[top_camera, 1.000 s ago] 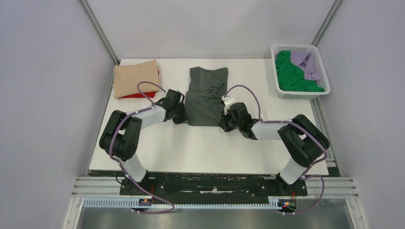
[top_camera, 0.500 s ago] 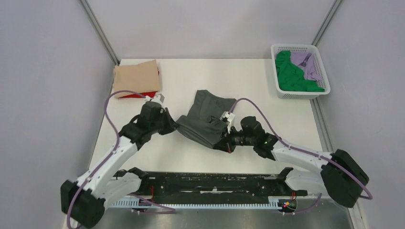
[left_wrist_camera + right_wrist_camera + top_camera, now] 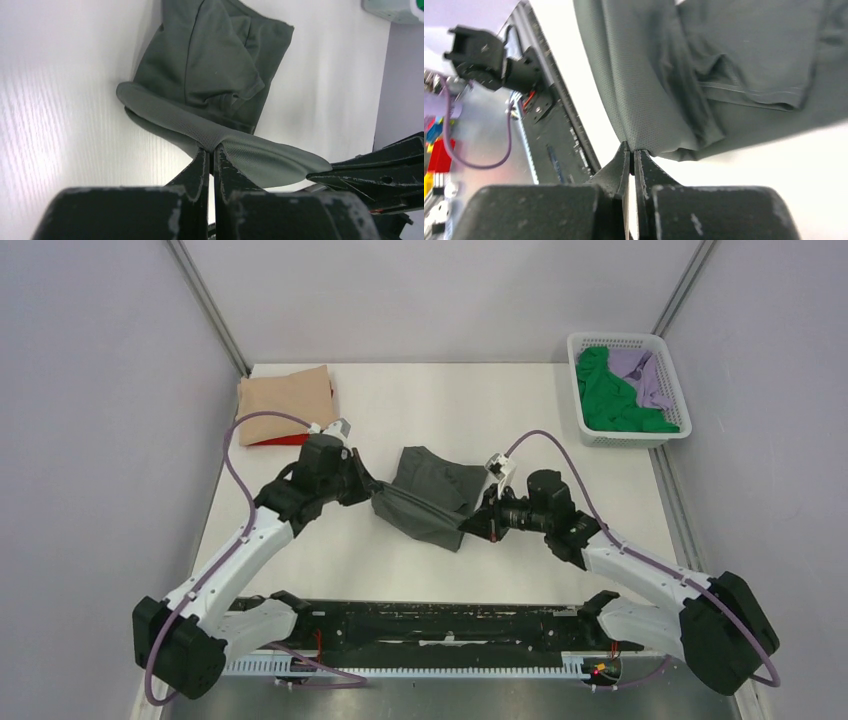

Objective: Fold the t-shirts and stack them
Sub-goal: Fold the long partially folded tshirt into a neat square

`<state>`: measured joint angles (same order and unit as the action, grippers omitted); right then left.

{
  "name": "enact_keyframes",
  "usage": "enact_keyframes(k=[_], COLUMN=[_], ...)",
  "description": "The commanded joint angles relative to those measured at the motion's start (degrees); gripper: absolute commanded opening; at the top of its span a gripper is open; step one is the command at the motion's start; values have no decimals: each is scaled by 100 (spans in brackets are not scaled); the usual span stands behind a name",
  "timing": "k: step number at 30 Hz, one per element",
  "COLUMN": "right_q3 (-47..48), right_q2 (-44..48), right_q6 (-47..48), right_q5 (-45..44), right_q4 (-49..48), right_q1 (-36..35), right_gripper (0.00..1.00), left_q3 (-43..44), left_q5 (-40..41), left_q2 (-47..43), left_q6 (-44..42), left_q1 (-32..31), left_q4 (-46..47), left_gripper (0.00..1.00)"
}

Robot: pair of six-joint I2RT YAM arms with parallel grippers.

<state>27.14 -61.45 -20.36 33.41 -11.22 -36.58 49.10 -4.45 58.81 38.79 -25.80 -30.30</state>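
In the middle of the overhead view, I hold the dark grey t-shirt by its near edge. My left gripper is clamped on the left end of that edge and my right gripper on the right end. The edge stretches between them as a taut band lifted off the white table. In the lower middle of my left wrist view, my fingers press together on a ridge of the cloth, with only fabric between them. My right wrist view shows the same: fingertips nipped on a raised corner of the hanging cloth. The rest of the shirt lies bunched on the table beyond the raised edge, with a sleeve turned over on top. From above it seems doubled over, though I cannot tell how many layers there are. In the upper left of the overhead view, the tan t-shirt lies folded on the red t-shirt, which shows only as a strip at the near side. In the upper right, the white basket holds the crumpled green t-shirt and the lilac t-shirt.
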Motion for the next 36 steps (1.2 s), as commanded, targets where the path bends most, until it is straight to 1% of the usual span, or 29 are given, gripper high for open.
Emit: enact_keyframes(k=[1,7,10,12,15,21,28,32,33,34,35,36], right_q3=[459,854,1071,1274,1505,1845,2380,2671,2778,2860,2951,3017], right_q2=[-313,-757,-1026,-1264,-1634,-2304,-3251,-3776,-3873,-3971,-4036,-4073], right_q6=[221,373,389,299,356,386,473,420,403,413,406,402], right_q5=[-171,-402,-492,-547,-541,-616,-513,-520,-513,-480,-476,-471], right_q4=[440,489,490,473,429,139,32,-77,-73,-81,-67,-67], right_q1=[487,970,1241,1376,1526,1821,2049,2182,2219,2253,2285,2318], right_gripper=[0,0,0,0,0,0,3,6,9,15,31,40], left_q3=[524,972,1281,1470,1818,2555,3264,3839,3966,4051,4137,4207], left_q5=[291,424,752,795,759,778,853,512,472,342,258,191], left_q2=[485,1401,1931,2257,2772,3786,4802,5459,5585,5662,5728,5732], left_q6=[47,-98,-169,-190,-251,-318,-443,-522,-549,-563,-579,-601], left_q1=[14,9,40,74,115,231,381,485,489,501,498,500], left_q4=[838,1228,1216,1290,1356,1197,1095,903,876,848,827,816], left_gripper=[2,2,2,2,2,2,2,2,6,23,45,63])
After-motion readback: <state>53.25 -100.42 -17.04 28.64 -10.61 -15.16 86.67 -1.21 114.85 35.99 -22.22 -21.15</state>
